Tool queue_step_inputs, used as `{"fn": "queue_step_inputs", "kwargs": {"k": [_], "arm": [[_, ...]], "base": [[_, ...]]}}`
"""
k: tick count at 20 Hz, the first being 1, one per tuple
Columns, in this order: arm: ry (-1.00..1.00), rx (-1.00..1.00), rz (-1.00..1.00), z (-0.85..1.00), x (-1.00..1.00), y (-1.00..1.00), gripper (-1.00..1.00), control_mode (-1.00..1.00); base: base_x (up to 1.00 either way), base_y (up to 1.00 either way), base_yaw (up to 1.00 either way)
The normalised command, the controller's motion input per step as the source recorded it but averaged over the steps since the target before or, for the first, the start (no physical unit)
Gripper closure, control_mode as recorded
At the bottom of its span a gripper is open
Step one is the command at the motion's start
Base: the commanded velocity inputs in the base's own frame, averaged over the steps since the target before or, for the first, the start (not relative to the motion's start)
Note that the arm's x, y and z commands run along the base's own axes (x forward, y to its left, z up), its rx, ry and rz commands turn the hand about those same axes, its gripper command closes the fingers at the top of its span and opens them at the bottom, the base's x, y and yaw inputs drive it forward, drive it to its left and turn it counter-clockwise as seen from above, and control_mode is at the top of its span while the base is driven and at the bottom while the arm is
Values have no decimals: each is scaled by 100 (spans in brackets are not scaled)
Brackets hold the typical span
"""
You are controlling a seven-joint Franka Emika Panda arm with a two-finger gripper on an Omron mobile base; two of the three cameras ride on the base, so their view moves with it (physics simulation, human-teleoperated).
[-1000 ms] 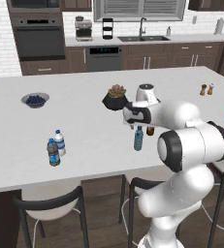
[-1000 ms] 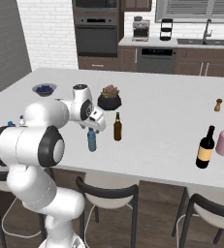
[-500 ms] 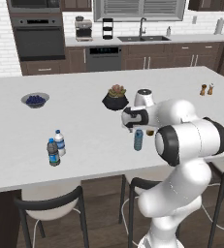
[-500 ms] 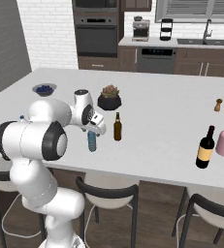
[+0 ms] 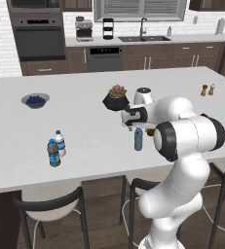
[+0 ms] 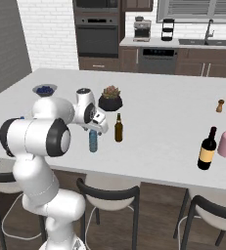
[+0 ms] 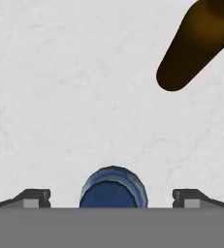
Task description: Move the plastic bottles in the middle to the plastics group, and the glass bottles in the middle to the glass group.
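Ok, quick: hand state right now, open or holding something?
Hand: open, holding nothing; fingers stand apart on either side of the water bottle's blue cap, not touching it.

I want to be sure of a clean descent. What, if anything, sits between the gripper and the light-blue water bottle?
Nothing visible does. In the hand view the water bottle's blue cap lies between the open fingertips with bare counter around it. The brown bottle stands apart, off to one side.

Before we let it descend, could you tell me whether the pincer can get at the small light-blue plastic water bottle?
Probably yes: the pincer hangs open right above the small light-blue plastic water bottle, one fingertip either side of its cap; the plain amber-brown glass bottle stands apart.
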Motion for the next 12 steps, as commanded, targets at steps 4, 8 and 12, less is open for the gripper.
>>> {"fn": "queue_step_inputs", "kwargs": {"k": [4,8,12], "arm": [[0,0,6,-38,-19,1,100,-100],[1,0,7,-25,-23,1,100,-100],[-4,-5,20,3,-27,28,100,-100]], "base": [[0,0,0],[0,0,0],[0,0,0]]}}
